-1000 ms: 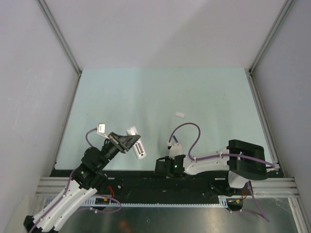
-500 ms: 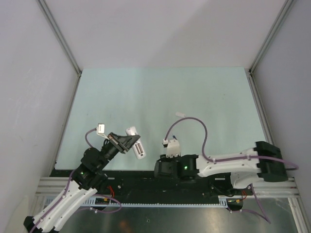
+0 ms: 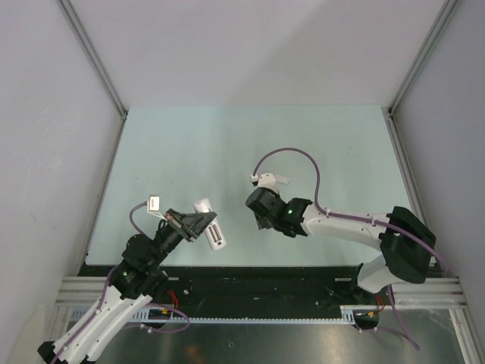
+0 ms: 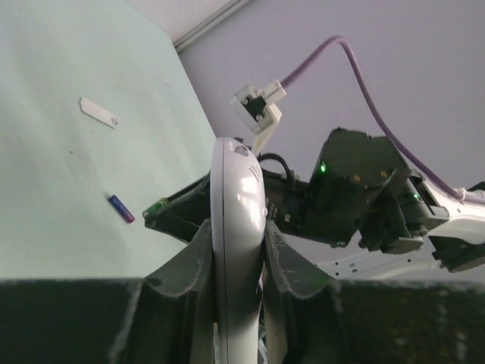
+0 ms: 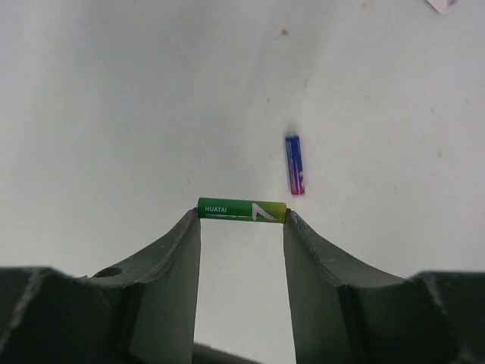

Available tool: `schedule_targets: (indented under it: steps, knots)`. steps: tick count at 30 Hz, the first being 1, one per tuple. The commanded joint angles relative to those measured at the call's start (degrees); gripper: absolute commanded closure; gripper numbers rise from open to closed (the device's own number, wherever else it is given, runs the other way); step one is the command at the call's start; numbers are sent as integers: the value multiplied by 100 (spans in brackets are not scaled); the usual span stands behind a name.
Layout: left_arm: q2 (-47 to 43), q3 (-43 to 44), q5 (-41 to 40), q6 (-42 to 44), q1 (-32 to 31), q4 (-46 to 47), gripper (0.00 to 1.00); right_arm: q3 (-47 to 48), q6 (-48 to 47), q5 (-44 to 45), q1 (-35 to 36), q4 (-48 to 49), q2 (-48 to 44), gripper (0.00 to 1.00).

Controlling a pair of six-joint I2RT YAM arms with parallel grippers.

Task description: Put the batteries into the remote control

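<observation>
Right pincer (image 5: 242, 216) half-open, gripping green battery (image 5: 242, 209) endwise.
Left pincer (image 4: 236, 231) clamped on remote control (image 4: 236, 189); purple battery (image 5: 295, 164) lying on table (image 5: 114, 91).

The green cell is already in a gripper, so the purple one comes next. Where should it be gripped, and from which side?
Probably at its middle, from straight above, jaws closing across its long sides: the purple battery lies flat on the table, with bare surface on either side.
</observation>
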Motion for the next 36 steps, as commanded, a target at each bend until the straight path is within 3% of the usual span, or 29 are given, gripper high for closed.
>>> schedule_targets:
  steps: [1,13,19,25,29,36]
  knots:
    - [2,271,40,176,40,-38,100,20,-265,-632,-251,968,246,100]
    - [-24,201,31,229,40,-73,100,29,1614,-361,-207,873,1019,100]
    - [-68,122,14,185,40,-73,100,29,1995,-360,-278,977,1345,100]
    - [-42,149,31,211,40,-73,100,126,986,-659,-286,1180,1442,100]
    - [-42,149,31,255,40,-73,100,187,-540,-1298,-287,1215,1451,100]
    - [-121,210,-22,431,40,-82,100,424,-2159,-1494,-164,671,1477,100]
